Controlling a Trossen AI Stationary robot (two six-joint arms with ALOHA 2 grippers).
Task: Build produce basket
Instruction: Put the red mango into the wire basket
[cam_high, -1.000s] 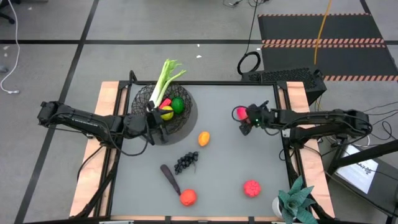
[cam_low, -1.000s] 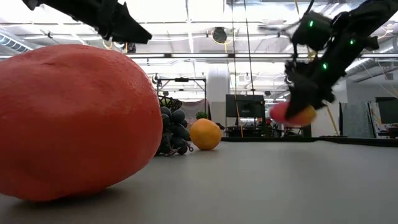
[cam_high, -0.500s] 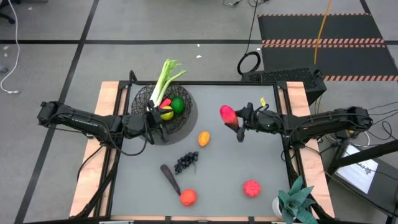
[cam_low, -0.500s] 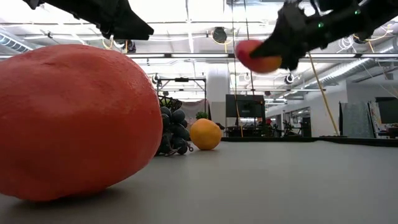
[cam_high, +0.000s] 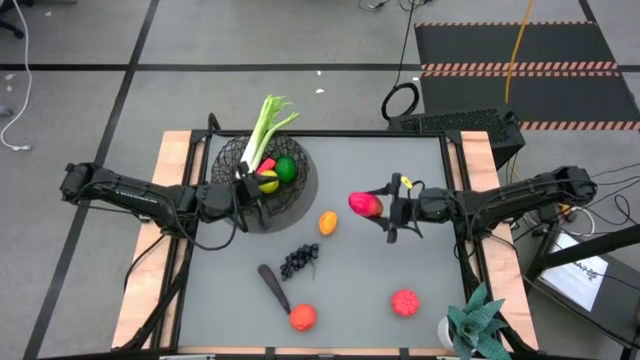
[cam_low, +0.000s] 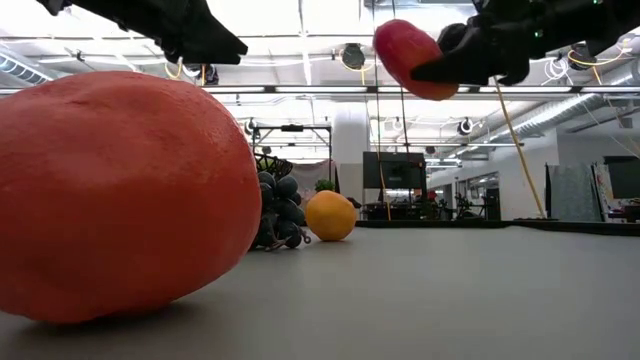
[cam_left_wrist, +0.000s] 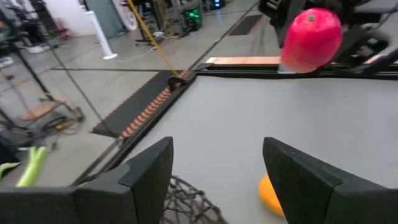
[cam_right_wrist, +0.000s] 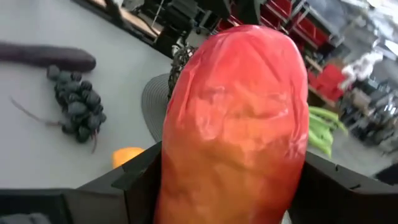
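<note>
Mango (cam_high: 364, 204) in red and yellow hangs above the table (cam_high: 420, 250), clamped in the right gripper (cam_high: 376, 205); a second ago it sat low near the table's right edge, half a second ago it was higher and farther toward the middle, and now it has come a little nearer the table's front and closer to the small orange (cam_high: 327, 222). In the right wrist view the fruit fills the gap between the two dark fingers (cam_right_wrist: 140, 183), which press its sides. The right arm reaches in level from the right side, forearm stretched toward the centre, and in the low view the mango shows high up, well clear of the surface. The left gripper (cam_high: 258, 208) has not moved: it hovers at the near rim of the black wire basket (cam_high: 230, 155), fingers parted and holding nothing, as the left wrist view shows. The basket stands at the far left of the table with a leek (cam_high: 262, 130), a lime (cam_high: 286, 169) and a yellow-green apple (cam_high: 268, 183) inside. Grapes (cam_high: 298, 261), an eggplant (cam_high: 272, 285), a large orange-red fruit (cam_high: 302, 317) and a pink-red round fruit (cam_high: 404, 302) lie on the table, unmoved.
</note>
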